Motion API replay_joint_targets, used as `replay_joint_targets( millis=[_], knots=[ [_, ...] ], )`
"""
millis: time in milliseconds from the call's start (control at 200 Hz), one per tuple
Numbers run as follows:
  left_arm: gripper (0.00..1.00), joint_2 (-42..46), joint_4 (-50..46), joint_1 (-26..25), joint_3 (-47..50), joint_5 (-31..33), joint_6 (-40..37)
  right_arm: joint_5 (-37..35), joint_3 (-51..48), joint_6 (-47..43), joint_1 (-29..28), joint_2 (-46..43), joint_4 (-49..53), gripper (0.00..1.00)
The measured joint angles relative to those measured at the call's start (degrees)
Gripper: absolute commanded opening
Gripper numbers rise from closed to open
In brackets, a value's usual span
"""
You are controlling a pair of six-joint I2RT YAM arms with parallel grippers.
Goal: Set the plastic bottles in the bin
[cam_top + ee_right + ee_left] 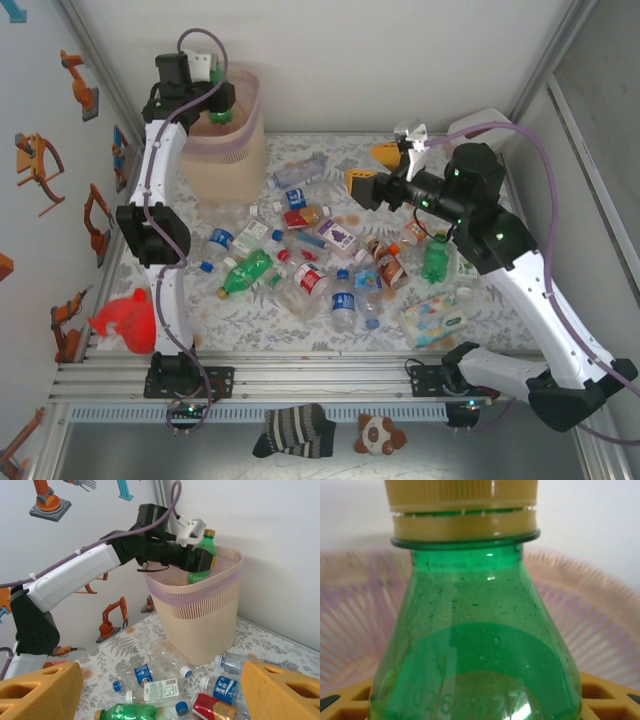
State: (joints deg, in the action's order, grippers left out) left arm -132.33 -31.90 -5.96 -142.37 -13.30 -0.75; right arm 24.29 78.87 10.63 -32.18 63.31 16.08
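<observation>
My left gripper is shut on a green plastic bottle with a yellow cap, holding it over the open top of the bin. From the left wrist the bottle stands between the yellow fingers, with the pink-lined bin rim behind. The right wrist view shows the same bottle above the bin. Several plastic bottles lie scattered on the table. My right gripper hovers open and empty above them, facing the bin.
A pastel wipes pack lies at the front right. A white tissue box sits in the far right corner and a red object at the left edge. A striped sock and plush toy lie below the table rail.
</observation>
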Motion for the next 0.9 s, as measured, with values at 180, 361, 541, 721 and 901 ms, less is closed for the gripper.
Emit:
replay_joint_targets(
  millis=[180, 361, 541, 721, 901],
  knots=[
    [0.48, -0.85, -2.45, -0.09, 1.57, -0.79, -1.16, 0.00, 0.00, 0.00, 0.00, 0.66, 0.00, 0.81],
    [0.48, -0.85, -4.17, -0.31, 4.13, -2.01, -3.10, 0.00, 0.00, 0.00, 0.00, 0.68, 0.00, 0.81],
    [0.49, -0.85, -7.17, -1.14, 4.52, -2.38, -6.12, 0.00, 0.00, 0.00, 0.00, 0.68, 0.00, 0.81],
    [0.51, -0.94, -11.06, -2.40, 4.39, -2.38, -9.05, 0.00, -0.02, 0.00, 0.00, 0.70, 0.00, 0.81],
    [0.53, -2.43, -15.89, -3.39, 1.70, -0.85, -10.56, 0.00, -0.07, 0.00, 0.00, 0.70, -0.02, 0.81]
  ],
)
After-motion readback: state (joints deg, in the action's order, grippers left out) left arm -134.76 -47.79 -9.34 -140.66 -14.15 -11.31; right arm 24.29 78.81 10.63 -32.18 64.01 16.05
